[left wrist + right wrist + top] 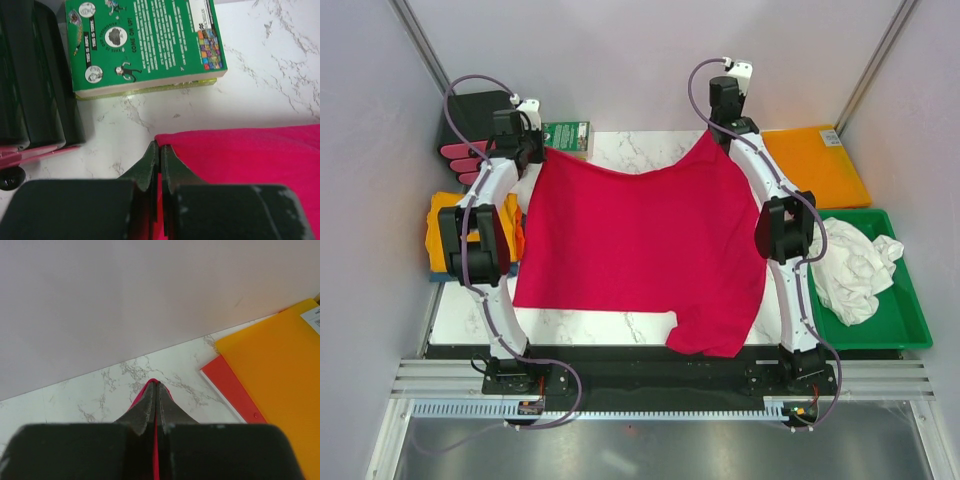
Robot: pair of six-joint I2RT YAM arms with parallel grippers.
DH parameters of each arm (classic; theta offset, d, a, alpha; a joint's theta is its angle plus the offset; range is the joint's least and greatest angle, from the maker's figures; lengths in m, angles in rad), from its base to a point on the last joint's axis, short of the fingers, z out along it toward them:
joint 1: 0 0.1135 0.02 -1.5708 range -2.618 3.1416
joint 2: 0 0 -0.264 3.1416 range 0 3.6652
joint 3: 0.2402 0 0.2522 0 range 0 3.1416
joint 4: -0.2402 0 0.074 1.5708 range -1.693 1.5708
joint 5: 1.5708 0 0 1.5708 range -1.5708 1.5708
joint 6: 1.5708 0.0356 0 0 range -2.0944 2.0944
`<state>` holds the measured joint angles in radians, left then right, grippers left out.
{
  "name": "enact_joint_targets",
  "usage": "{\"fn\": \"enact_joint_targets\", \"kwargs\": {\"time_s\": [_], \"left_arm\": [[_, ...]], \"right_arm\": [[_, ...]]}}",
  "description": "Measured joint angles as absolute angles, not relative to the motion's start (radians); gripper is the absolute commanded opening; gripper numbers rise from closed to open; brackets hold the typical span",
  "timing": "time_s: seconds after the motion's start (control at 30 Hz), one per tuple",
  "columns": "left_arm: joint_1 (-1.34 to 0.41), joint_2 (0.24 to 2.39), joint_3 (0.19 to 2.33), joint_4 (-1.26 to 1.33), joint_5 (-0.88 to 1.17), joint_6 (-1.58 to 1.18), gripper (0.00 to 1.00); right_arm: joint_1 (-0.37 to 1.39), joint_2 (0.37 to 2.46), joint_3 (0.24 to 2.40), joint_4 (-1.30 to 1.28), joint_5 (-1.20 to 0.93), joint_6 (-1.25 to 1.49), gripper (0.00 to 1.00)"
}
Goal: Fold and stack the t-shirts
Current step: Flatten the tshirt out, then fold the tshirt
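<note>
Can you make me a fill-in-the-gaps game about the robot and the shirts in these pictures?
1. The t-shirt spread on the table is coloured ____.
2. The left gripper and the right gripper pinch it, so ____ grippers hold it.
3. The crumpled white shirt lies in the green ____.
4. Near the left gripper lies a green ____.
Missing words: red, two, tray, book.

Green book (567,136), orange sheet (817,165), green tray (903,318)
</note>
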<state>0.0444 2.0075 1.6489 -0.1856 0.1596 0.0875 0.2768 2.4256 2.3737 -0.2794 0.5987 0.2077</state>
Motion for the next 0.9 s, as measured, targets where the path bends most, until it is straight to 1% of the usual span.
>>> {"fn": "enact_joint_targets", "kwargs": {"time_s": [0.17, 0.33, 0.4, 0.57, 0.77, 0.9], "left_arm": [[0.044, 2.053, 1.718, -0.187, 0.159, 0.085, 0.02], [0.044, 2.056, 1.723, -0.19, 0.158, 0.08, 0.02], [0.044, 2.051, 1.719, -0.187, 0.158, 0.079, 0.02], [0.044, 1.969, 1.638, -0.188, 0.165, 0.079, 0.02], [0.046, 1.831, 1.539, -0.183, 0.168, 0.09, 0.02], [0.053, 1.81, 1.506, -0.176, 0.167, 0.109, 0.02]], "right_arm": [[0.266, 2.452, 2.41, -0.257, 0.579, 0.217, 0.0], [0.266, 2.453, 2.413, -0.254, 0.572, 0.226, 0.0], [0.27, 2.439, 2.382, -0.245, 0.573, 0.228, 0.0], [0.296, 2.289, 2.151, -0.237, 0.581, 0.237, 0.0], [0.354, 1.959, 1.76, -0.191, 0.609, 0.279, 0.0], [0.388, 1.776, 1.562, -0.162, 0.635, 0.311, 0.0]]}}
